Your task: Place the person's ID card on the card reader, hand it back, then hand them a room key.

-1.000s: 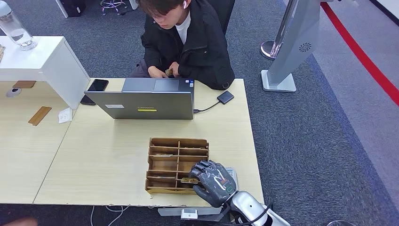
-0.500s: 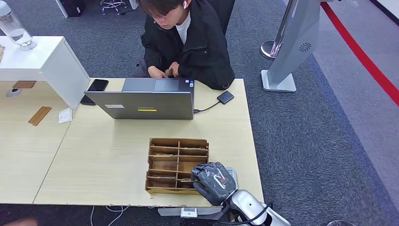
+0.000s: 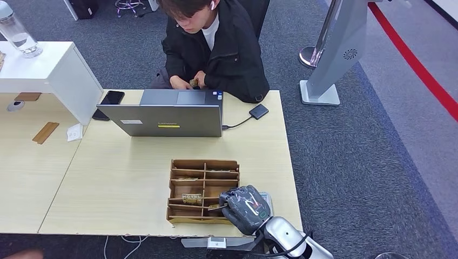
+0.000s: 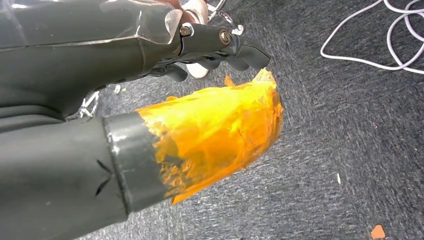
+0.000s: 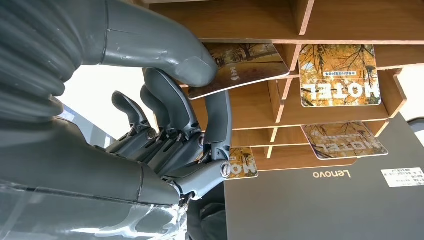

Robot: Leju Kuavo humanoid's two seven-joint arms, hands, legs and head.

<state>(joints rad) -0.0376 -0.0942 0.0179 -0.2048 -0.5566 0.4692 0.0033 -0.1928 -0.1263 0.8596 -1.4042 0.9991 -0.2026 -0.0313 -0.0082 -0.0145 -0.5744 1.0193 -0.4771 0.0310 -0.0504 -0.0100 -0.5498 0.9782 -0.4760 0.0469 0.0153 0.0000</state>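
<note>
A wooden card organizer (image 3: 204, 188) sits near the table's front edge, with hotel key cards in several slots (image 5: 337, 75). My right hand (image 3: 246, 208) is at the organizer's front right corner. Its thumb (image 5: 192, 65) and a finger pinch one key card (image 5: 245, 62), which sticks partly out of a slot (image 3: 216, 206). My left hand (image 4: 210, 120), its thumb wrapped in orange tape, hangs over the carpet and holds nothing. The person (image 3: 213, 43) sits behind the laptop with a small card-like thing in their hands (image 3: 193, 82).
An open laptop (image 3: 167, 116) stands between the organizer and the person. A small black device (image 3: 258, 111) is wired to it. A phone (image 3: 112, 97) lies to the laptop's left. A white device (image 3: 265, 198) lies under my right hand. A white shelf (image 3: 54, 70) holds a bottle (image 3: 19, 35).
My right hand's fingers have curled in onto a key card. A card now stands up in the organizer's left column.
</note>
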